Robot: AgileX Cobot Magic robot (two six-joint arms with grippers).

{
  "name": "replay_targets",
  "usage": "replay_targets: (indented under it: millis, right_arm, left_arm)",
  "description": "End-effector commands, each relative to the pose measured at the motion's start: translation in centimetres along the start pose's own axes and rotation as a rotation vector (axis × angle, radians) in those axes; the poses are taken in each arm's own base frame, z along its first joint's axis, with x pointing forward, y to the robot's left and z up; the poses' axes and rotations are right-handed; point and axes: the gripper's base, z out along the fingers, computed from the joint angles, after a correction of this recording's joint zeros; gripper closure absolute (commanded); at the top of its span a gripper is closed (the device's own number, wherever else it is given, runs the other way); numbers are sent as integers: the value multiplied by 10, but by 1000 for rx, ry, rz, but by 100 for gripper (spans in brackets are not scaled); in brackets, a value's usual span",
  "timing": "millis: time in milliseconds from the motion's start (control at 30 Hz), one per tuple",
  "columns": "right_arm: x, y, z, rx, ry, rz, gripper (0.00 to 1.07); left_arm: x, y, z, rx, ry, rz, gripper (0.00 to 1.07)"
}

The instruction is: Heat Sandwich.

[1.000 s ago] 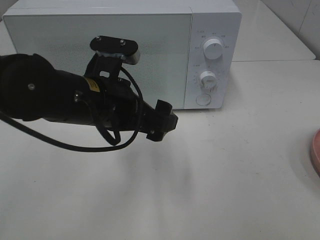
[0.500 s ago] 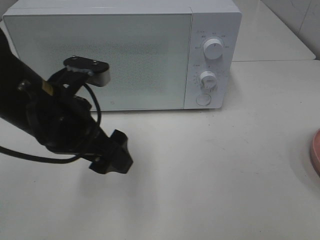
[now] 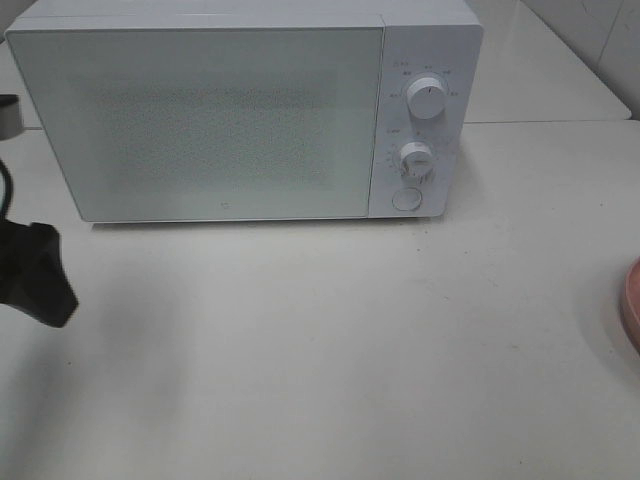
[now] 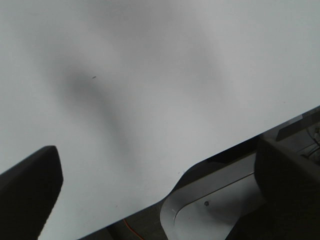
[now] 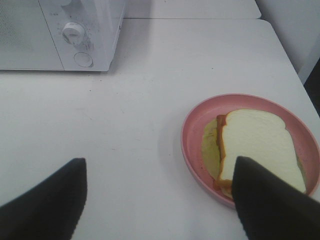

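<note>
The sandwich, white bread over green and orange filling, lies on a round pink plate in the right wrist view. My right gripper hovers open above the table just short of the plate, with one dark finger overlapping the sandwich's near corner in that view. The white microwave stands at the back with its door closed. My left gripper is open and empty over the table's edge. In the high view only its black tip shows at the far left.
The microwave's two knobs and round door button are on its right panel. A sliver of the pink plate shows at the right edge of the high view. Below the table edge sits a metal base.
My left arm has swung from in front of the microwave door down and to the left, almost out of the high view. The microwave has not changed.
</note>
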Motion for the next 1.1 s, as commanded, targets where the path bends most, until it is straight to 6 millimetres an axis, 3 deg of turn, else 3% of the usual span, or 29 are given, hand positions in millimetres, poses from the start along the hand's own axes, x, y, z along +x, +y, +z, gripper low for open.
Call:
replay_targets:
  millis: [33, 133, 367, 600, 1100]
  right_arm:
    - [2, 0, -4, 6, -35, -7, 31]
    - [2, 0, -4, 6, -35, -7, 31]
    - [2, 0, -4, 6, -35, -7, 31]
    - [2, 0, -4, 6, -35, -7, 31]
    - [2, 0, -4, 6, -35, -7, 31]
  left_arm:
    - [9, 13, -11, -8, 17, -64, 6]
    - [21, 35, -29, -25, -4, -178, 6]
    - [37, 49, -52, -59, -66, -304, 6]
    - [61, 37, -75, -109, -179, -267, 6]
    - [140, 10, -67, -160, -382, -228, 6]
